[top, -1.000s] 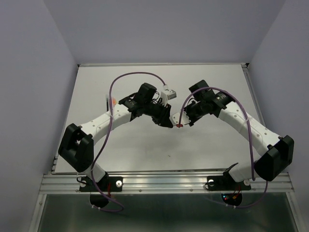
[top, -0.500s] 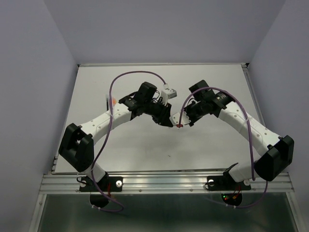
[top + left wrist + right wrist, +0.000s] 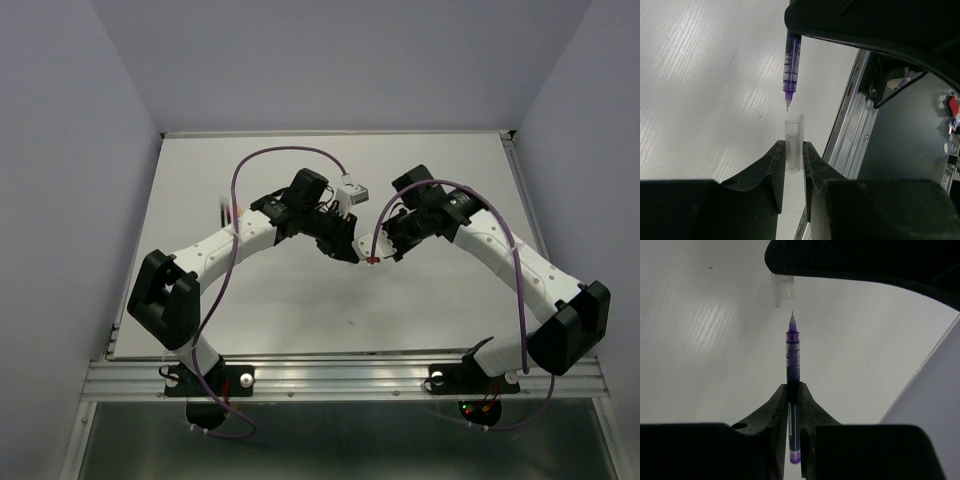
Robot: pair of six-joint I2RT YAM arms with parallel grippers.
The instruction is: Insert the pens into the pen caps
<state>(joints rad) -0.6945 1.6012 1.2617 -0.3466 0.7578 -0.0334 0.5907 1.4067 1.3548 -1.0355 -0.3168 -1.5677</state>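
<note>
My left gripper (image 3: pixel 793 148) is shut on a pale translucent pen cap (image 3: pixel 792 150), held upright with its open mouth outward. My right gripper (image 3: pixel 793 388) is shut on a purple pen (image 3: pixel 792 360), tip outward. In the left wrist view the pen (image 3: pixel 791 60) points down at the cap's mouth with a small gap between them. In the right wrist view the cap (image 3: pixel 781 290) sits just past the tip, slightly to its left. In the top view the two grippers (image 3: pixel 350 250) (image 3: pixel 380 252) face each other above the table's middle.
A few more pens (image 3: pixel 232 210) lie at the table's left side, partly hidden behind the left arm. A small dark speck (image 3: pixel 350 322) is on the white table. The aluminium rail (image 3: pixel 850 130) runs along the table's near edge.
The left arm has shifted a little to the right, bringing the cap slightly closer to the pen tip. The right arm has hardly moved.
</note>
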